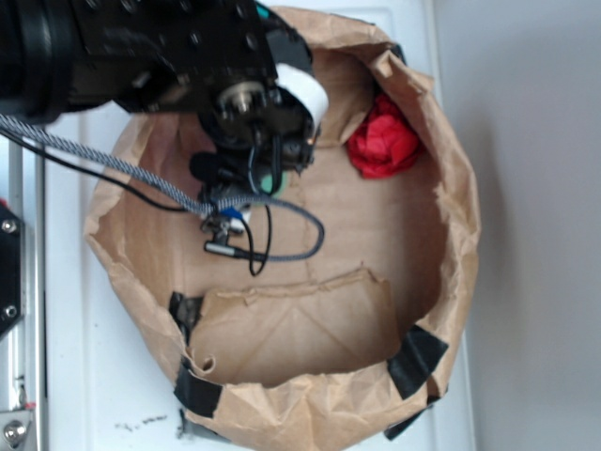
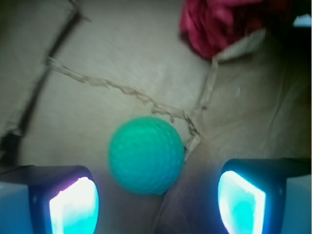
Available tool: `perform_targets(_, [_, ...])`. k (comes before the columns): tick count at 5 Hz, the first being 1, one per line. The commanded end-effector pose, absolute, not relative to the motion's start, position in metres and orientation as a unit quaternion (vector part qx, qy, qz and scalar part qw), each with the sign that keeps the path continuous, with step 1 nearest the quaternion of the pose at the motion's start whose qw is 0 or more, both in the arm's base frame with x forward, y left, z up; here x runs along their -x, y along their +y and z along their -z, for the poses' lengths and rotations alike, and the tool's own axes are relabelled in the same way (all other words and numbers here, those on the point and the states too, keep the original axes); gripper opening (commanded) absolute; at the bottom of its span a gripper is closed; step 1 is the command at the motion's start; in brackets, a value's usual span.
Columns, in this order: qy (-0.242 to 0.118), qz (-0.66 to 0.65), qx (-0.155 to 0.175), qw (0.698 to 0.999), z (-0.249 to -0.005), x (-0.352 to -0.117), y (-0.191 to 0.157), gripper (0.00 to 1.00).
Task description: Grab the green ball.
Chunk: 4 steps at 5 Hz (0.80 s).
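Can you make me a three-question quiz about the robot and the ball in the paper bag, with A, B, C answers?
1. Where does the green ball lie in the wrist view?
A. Ahead of the gap between the two fingers
B. On top of the red wad
C. Outside the bag

2. What colour is the crumpled wad by the bag's wall?
A. Yellow
B. Red
C. Black

3. What is the hand doing?
A. Shut on the ball
B. Shut on the wad
C. Open, holding nothing

Answers:
1. A, the ball sits on the brown paper bag floor, ahead of the lit fingers and between them.
2. B, the wad is bright red in both views.
3. C, the fingers stand wide apart, with a gap to the ball on each side.
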<state>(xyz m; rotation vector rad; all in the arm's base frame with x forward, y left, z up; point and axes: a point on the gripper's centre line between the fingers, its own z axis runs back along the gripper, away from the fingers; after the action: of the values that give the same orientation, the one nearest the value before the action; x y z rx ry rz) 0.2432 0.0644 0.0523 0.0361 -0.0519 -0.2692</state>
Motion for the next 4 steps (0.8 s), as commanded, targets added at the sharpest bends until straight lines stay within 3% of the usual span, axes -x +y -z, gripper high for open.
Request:
perform_targets(1, [-0.019, 0.132, -0.033, 0.99, -0.0464, -0.2617, 0.0543, 0.96])
perform_targets(2, [-0.015, 0.122, -0.029, 0.992, -0.0425, -0.2669, 0.057, 0.0])
perform_targets(4, [-0.019, 0.118, -0.031, 0.992, -0.0446, -0.2664, 0.06, 0.0])
